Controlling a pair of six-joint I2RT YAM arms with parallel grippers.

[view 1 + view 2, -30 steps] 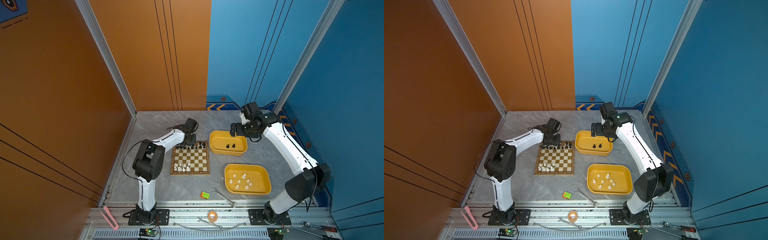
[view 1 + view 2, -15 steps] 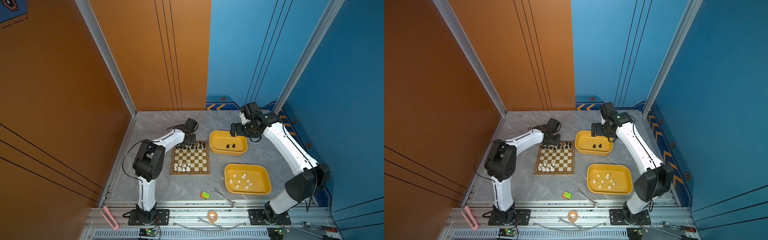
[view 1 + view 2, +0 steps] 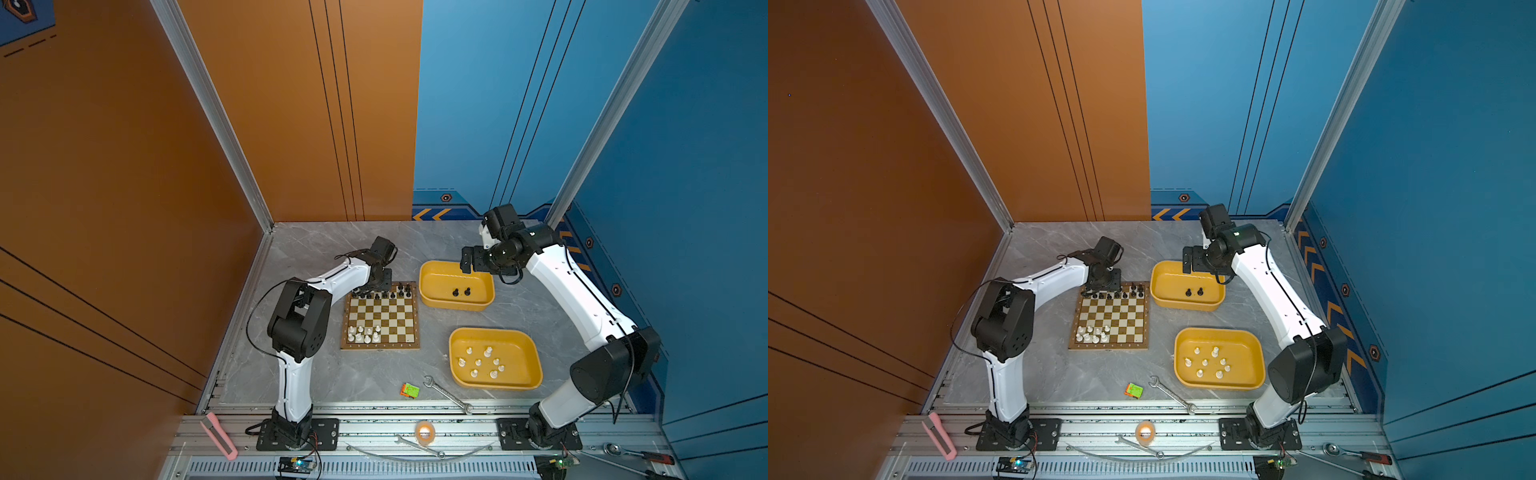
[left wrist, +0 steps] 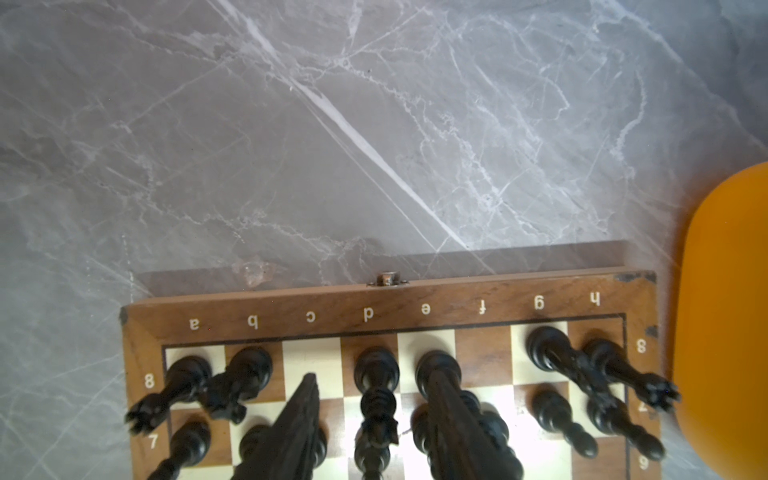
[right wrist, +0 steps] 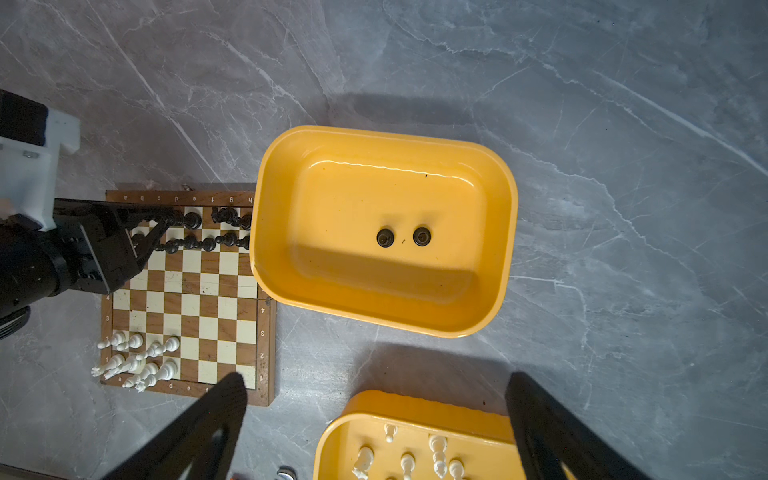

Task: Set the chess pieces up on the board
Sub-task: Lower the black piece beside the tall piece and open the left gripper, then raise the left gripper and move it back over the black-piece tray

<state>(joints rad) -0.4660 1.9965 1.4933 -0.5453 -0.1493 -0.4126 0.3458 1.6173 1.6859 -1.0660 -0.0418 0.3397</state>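
The board lies mid-table, with black chess pieces along its two far rows and several white ones at its near left corner. My left gripper hangs over the far row, open. A black piece stands on d8 between its fingers, with a gap on each side. My right gripper is wide open and empty above the far yellow tray, where two black pieces stand. Several white pieces sit in the near yellow tray.
A wrench and a small green-and-orange block lie on the table's front strip. On the front rail are a pink utility knife, an orange egg-shaped thing and another wrench. The far tray almost touches the board's right edge.
The left gripper's jaws have parted from the black piece on d8, which stays standing. Neither arm has visibly shifted.
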